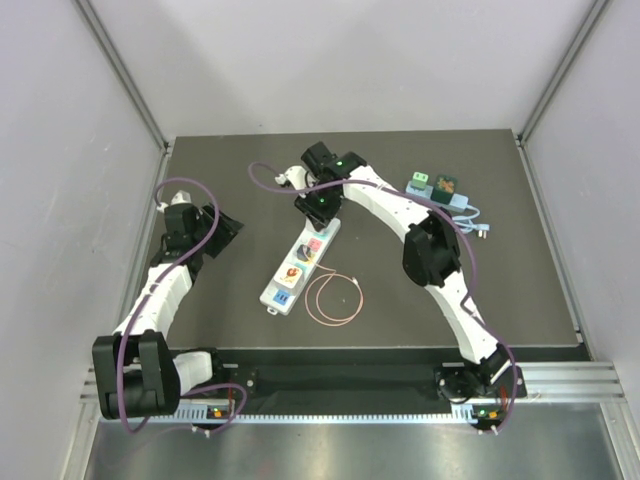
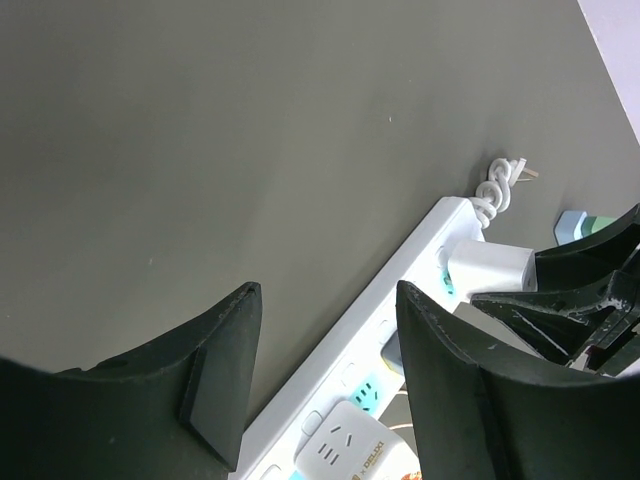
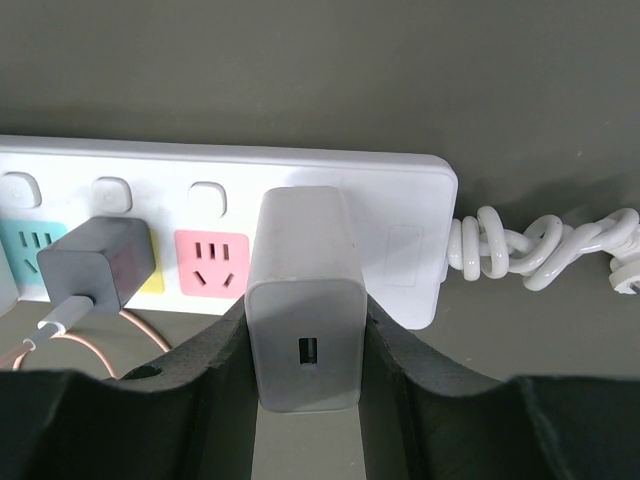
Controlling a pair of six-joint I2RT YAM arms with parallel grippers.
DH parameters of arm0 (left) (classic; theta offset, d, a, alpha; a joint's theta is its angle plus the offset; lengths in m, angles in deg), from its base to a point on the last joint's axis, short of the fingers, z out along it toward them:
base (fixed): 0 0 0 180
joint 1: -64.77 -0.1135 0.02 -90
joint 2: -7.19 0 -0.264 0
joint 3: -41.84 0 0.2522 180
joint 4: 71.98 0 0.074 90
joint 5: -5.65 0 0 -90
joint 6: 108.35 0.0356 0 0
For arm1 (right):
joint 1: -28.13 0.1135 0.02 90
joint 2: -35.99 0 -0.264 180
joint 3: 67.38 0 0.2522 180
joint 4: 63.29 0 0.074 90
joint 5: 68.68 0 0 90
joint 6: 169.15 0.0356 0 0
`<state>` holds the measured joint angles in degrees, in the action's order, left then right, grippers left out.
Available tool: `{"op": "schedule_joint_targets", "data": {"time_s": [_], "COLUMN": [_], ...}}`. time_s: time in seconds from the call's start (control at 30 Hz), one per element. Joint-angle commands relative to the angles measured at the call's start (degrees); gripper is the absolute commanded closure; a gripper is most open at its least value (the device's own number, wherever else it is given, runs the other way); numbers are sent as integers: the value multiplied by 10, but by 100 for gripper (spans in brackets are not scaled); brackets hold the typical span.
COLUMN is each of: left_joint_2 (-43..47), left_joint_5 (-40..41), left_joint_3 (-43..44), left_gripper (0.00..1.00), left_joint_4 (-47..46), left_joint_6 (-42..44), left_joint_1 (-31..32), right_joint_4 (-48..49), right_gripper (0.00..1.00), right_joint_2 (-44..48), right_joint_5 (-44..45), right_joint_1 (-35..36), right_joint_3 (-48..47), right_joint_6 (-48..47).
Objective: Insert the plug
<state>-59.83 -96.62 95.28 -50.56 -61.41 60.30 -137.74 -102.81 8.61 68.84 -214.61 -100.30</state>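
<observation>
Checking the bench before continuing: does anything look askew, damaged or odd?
Nothing damaged or spilled. The strip lies diagonally; its own cord is bundled up, its end loose, connected to nothing.

The left arm (image 1: 160, 290) is folded at the left; the left gripper (image 1: 222, 228) stands with jaws apart, empty. The right arm (image 1: 440, 262) reaches forward, the right gripper (image 1: 318, 207) clamping a white charger (image 3: 303, 290).

The white charger (image 3: 303, 290) covers its own prongs, so how deep they sit in the power strip (image 3: 400, 200) cannot be told. The power strip's end farthest from the white charger is in full view from above. From above, the right claw (image 1: 321, 207) hides its other end.
</observation>
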Motion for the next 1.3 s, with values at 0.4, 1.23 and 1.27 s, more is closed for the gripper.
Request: {"op": "schedule_joint_targets", "data": {"time_s": [0.4, 1.23, 1.27], "left_joint_2": [2, 14, 17], "left_joint_5": [13, -28, -27], "left_joint_3": [6, 53, 55], "left_gripper": [39, 36, 35], "left_joint_4": [-21, 3, 2], "left_joint_6": [16, 7, 5], "left_joint_1": [-3, -1, -2], "right_joint_4": [19, 97, 100], "right_gripper": [100, 58, 50], "right_joint_2": [-55, 38, 44], "right_joint_5": [60, 74, 54], "right_joint_1": [28, 30, 28], "right_joint_3": [33, 22, 19], "right_joint_6": [-18, 36, 37]}}
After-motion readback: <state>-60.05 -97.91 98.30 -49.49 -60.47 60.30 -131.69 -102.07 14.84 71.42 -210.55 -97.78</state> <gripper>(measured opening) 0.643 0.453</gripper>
